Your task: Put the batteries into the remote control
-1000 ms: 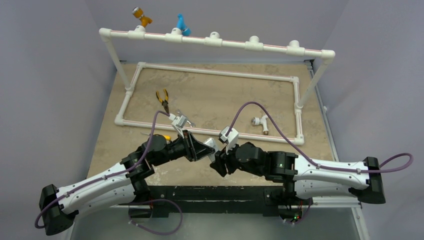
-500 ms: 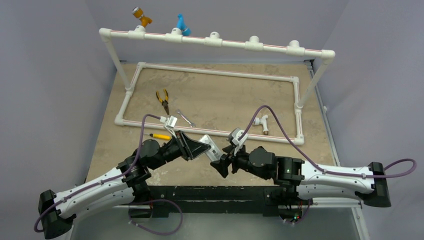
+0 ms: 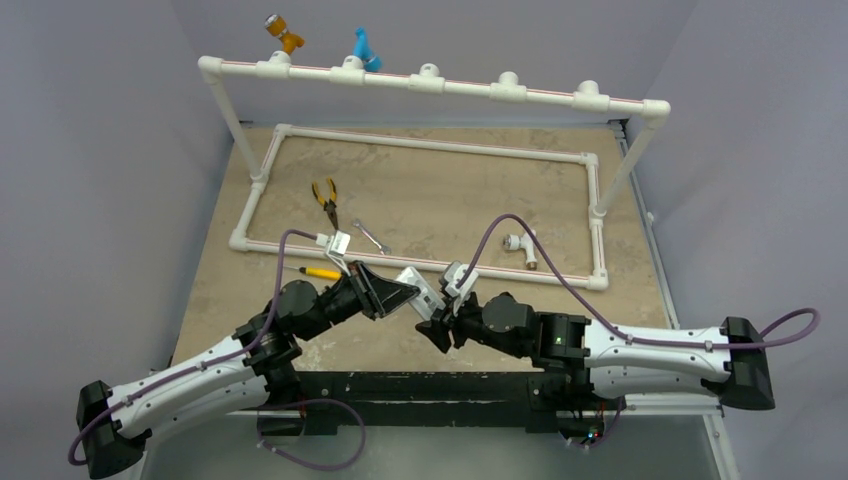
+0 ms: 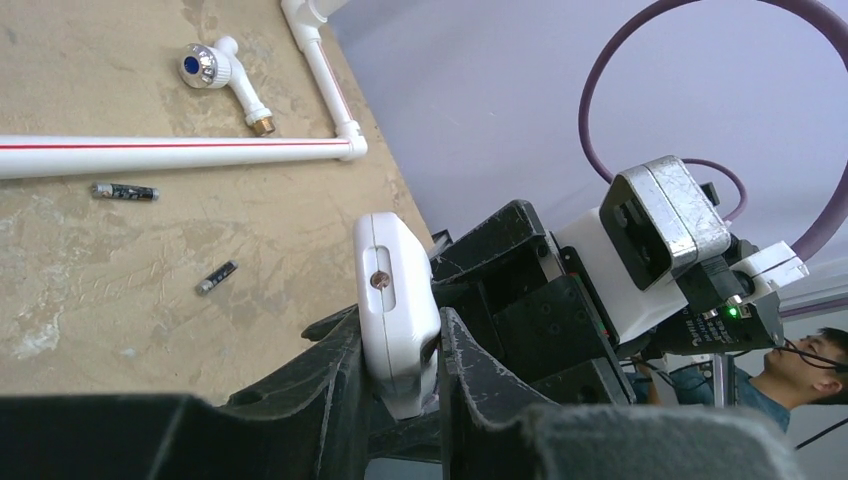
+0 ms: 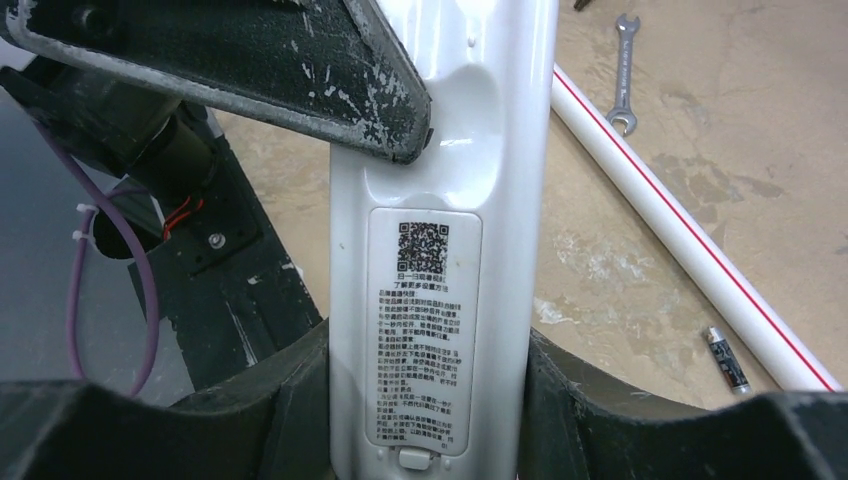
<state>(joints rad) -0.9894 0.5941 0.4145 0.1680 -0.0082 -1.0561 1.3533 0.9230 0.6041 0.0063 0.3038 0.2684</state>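
The slim white plastic remote control is up in the air over the near part of the sandy brown desk. Its back faces the right wrist camera. The flat white battery lid with the black square code sticker is on, so nothing can go in yet.

The left gripper is nearly closed and pinches the remote front and back. The right gripper is about half open and hugs the remote's two long edges at the lid end. Its fingers look as if they touch it.

The two tiny dark round batteries lie on the desk. In the left wrist view, one battery is at 10 o'clock from the remote, just beside the long white plastic pipe. The other battery is at 9 o'clock.

I think the job now is getting the lid off. The left gripper should hold tight without twisting. The right one should press the small catch at the lid's 6 o'clock and slide straight, gently, or the remote may slip.
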